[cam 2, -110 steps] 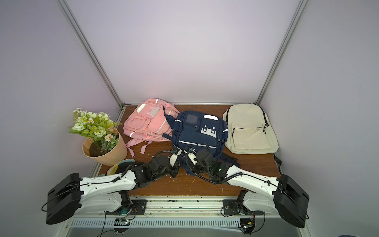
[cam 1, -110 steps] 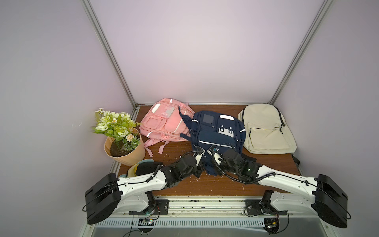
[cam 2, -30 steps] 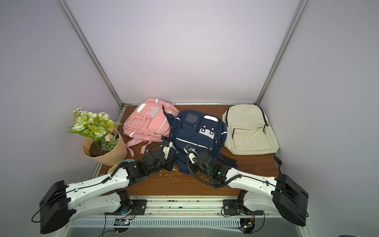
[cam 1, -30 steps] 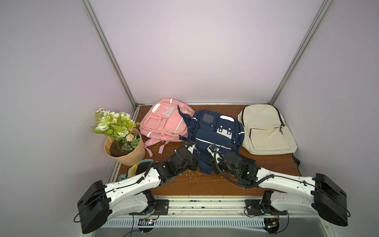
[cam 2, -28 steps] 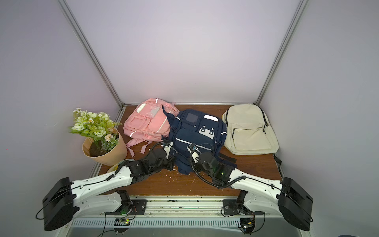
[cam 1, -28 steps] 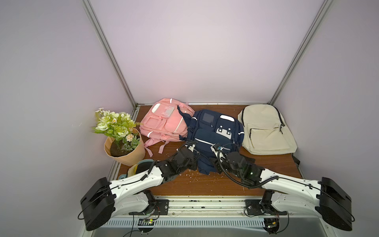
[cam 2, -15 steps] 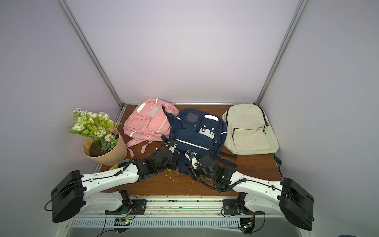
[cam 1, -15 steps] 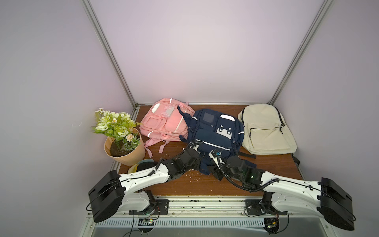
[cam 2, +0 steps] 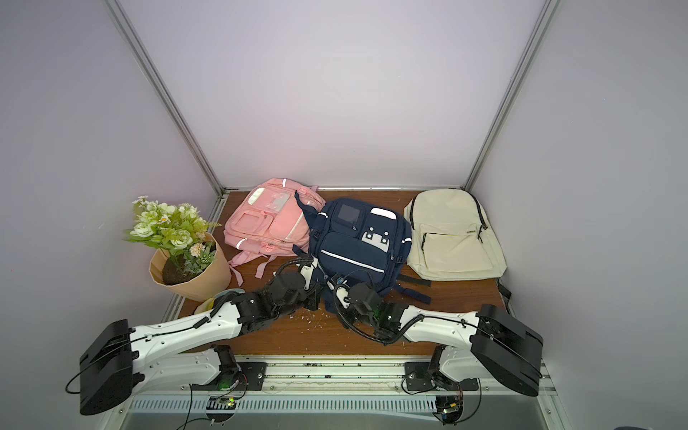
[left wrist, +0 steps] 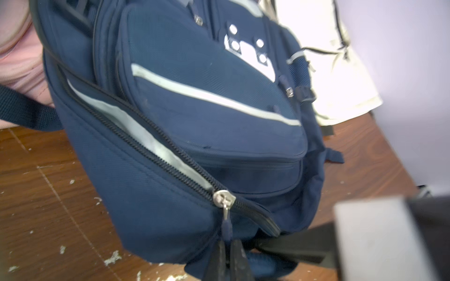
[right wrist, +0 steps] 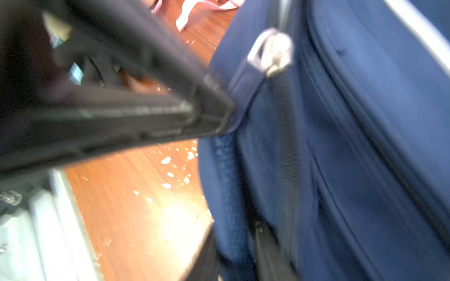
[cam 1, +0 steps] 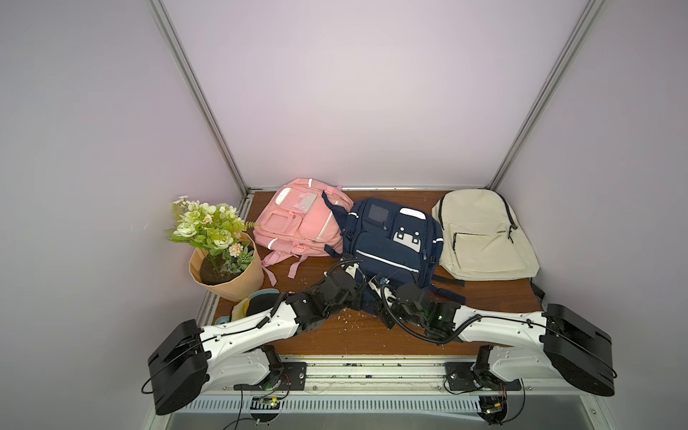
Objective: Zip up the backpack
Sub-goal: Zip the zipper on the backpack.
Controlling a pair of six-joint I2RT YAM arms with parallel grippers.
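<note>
My left pincer (left wrist: 227,243) is clamped on the zipper pull (left wrist: 228,228) of the navy backpack (cam 1: 391,242); my right pincer (right wrist: 235,243) pinches that pack's fabric beside it. The pack lies on the worktop (cam 1: 353,335), touching the pink backpack (cam 1: 301,219), zipper partly open.

Lit evenly from above in both top views, sharp throughout, with faint shadows on the table (cam 1: 353,335) and a pink bloom on the back wall (cam 1: 353,93). Bright but soft in the left wrist view, blown out at the beige bag (left wrist: 328,73); smeared by motion in the right wrist view, with glare on the table.
</note>
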